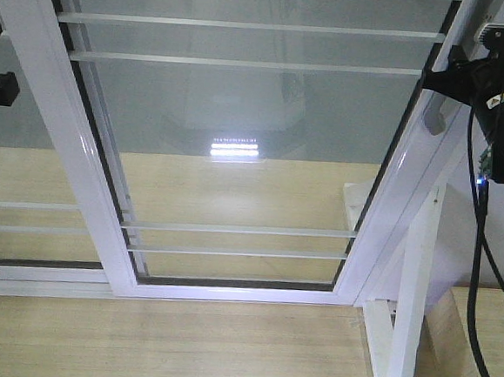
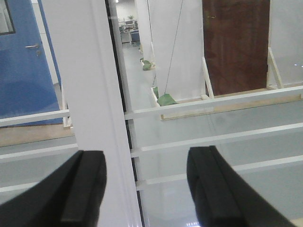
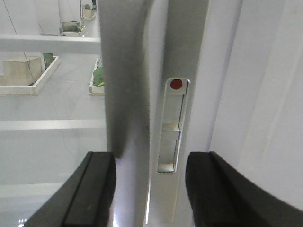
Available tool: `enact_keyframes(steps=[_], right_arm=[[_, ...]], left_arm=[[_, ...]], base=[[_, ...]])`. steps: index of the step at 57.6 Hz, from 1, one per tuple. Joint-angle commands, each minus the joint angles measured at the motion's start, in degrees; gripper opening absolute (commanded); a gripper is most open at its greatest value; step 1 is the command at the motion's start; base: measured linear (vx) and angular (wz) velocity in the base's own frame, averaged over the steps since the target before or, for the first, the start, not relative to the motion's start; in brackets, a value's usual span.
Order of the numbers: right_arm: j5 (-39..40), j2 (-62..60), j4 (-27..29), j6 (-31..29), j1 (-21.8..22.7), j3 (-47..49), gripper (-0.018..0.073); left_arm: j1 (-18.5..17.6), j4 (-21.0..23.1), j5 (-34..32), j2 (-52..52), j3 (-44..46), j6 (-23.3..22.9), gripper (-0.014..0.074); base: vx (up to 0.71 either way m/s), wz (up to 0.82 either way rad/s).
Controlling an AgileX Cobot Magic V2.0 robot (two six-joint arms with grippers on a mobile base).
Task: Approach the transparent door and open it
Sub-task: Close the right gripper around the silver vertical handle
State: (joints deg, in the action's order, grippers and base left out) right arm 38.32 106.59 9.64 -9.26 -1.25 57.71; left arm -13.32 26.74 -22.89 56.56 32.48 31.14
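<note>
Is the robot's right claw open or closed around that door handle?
Open. The right claw has its black fingers wide apart, with the grey curved pull handle and glossy white door frame showing between them.

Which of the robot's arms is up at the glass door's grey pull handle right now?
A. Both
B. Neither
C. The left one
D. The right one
D: the right wrist view shows the grey handle straight ahead of the open right end effector, while the left end effector faces only a plain white frame post.
</note>
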Motion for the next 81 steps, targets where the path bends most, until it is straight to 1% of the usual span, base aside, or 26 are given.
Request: enact_keyframes(steps=[1,5,11,26,42,53,57,61,68,73,76,81], right_arm=[[6.1,-2.1,-1.8,0.0,0.3,1.9,0.0417],[7.1,-1.6,-2.5,0.4,0.3,1.9,0.0410],[7.8,-0.9,-3.5,2.8,0.3,1.9,0.0399],[11.1,-0.1,-3.5,2.8,0.3,2.4,0.0395],[7.0,2.7,-3.5,2.9,0.3,9.0,0.0395],[5.8,3.9,-3.5,2.9,0.3,12.2,0.0388],[5.5,3.9,-3.5,2.9,0.3,12.3,0.0357],[5.4,3.9,-3.5,2.9,0.3,12.3,0.0303],[4.8,3.7,-3.6,2.9,0.1,12.3,0.0173],[3.7,3.4,-4.2,2.9,0.1,12.3,0.0102],[3.0,3.1,-5.1,2.9,0.1,12.3,0.0080],[2.0,2.5,-6.8,2.9,-0.4,12.3,0.0075]], left_arm=[[0.3,-0.3,-4.6,-0.9,2.1,-0.1,0.0503],[0.3,-0.3,-4.6,-0.9,2.1,-0.1,0.0503],[0.3,-0.3,-4.6,-0.9,2.1,-0.1,0.0503],[0.3,-0.3,-4.5,-0.9,2.1,-0.1,0.0503],[0.3,-0.3,-4.4,-0.9,2.0,-0.1,0.0503],[0.3,-0.3,-4.1,-0.9,2.0,-0.1,0.0503],[0.3,-0.3,-4.1,-0.9,2.0,-0.1,0.0503],[0.3,-0.3,-4.1,-0.9,2.0,-0.1,0.0503],[0.3,-0.3,-4.1,-0.9,2.0,-0.1,0.0503],[0.3,-0.3,-4.1,-0.9,2.0,-0.1,0.0503],[0.3,-0.3,-4.1,-0.9,2.0,-0.1,0.0503],[0.3,-0.3,-4.1,-0.9,2.0,-0.1,0.0503]], base=[[0.00,0.00],[0.00,0.00],[0.00,0.00],[0.00,0.00],[0.00,0.00],[0.00,0.00],[0.00,0.00],[0.00,0.00],[0.00,0.00],[0.00,0.00],[0.00,0.00],[0.00,0.00]])
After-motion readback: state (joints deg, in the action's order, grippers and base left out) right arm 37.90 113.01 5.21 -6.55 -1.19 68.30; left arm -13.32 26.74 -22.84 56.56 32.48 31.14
